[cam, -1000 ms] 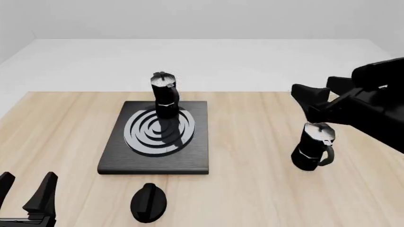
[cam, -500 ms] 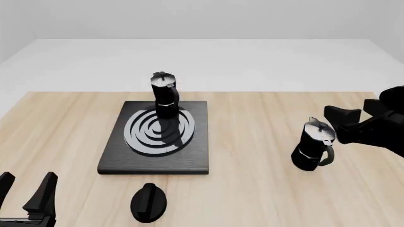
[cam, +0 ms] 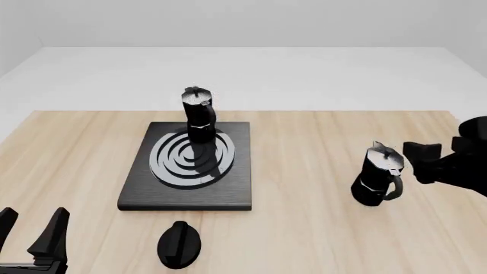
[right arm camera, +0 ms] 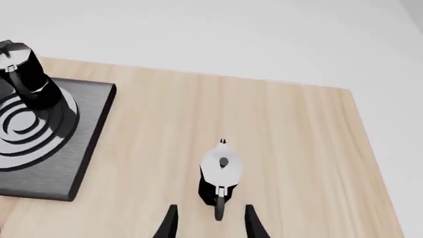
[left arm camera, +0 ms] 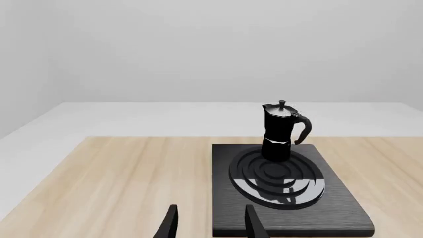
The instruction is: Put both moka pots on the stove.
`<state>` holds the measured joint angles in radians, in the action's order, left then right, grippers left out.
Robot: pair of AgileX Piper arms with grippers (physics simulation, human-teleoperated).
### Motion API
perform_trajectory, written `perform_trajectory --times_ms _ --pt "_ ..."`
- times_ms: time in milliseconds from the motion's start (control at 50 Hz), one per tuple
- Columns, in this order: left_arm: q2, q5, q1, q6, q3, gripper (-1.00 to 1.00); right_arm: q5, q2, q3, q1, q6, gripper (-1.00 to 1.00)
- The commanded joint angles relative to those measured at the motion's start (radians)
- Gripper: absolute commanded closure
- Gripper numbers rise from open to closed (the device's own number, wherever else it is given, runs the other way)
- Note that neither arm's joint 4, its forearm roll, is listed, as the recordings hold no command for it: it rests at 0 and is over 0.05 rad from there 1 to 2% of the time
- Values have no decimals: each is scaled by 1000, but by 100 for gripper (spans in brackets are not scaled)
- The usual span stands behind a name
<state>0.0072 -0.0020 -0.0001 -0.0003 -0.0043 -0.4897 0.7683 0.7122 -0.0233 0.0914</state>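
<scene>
The front view looks down from above the table's near edge toward its far edge. The left wrist view sits low at the near-left corner, facing the stove. The right wrist view looks steeply down near the right edge. All share the stove.

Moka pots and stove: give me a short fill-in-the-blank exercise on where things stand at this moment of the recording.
1. One moka pot stands upright on the ____.
2. The second moka pot stands on the bare ____, to the stove's right.
3. The right gripper is ____, its fingers either side of that pot's handle without touching it.
4. The black oval knob lies in front of the stove's ____ edge.

Missing words: stove; table; open; near
</scene>
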Motion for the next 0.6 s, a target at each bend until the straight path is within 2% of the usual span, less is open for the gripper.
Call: perform_trajectory --times_ms 20,320,600 --pt "0 0 -1 0 0 -100 45 63 -30 49 -8 -100" --pt "-1 0 -2 0 0 -100 151 180 -64 56 -25 -100" --pt "0 0 0 0 0 -100 255 293 -102 63 -13 -100"
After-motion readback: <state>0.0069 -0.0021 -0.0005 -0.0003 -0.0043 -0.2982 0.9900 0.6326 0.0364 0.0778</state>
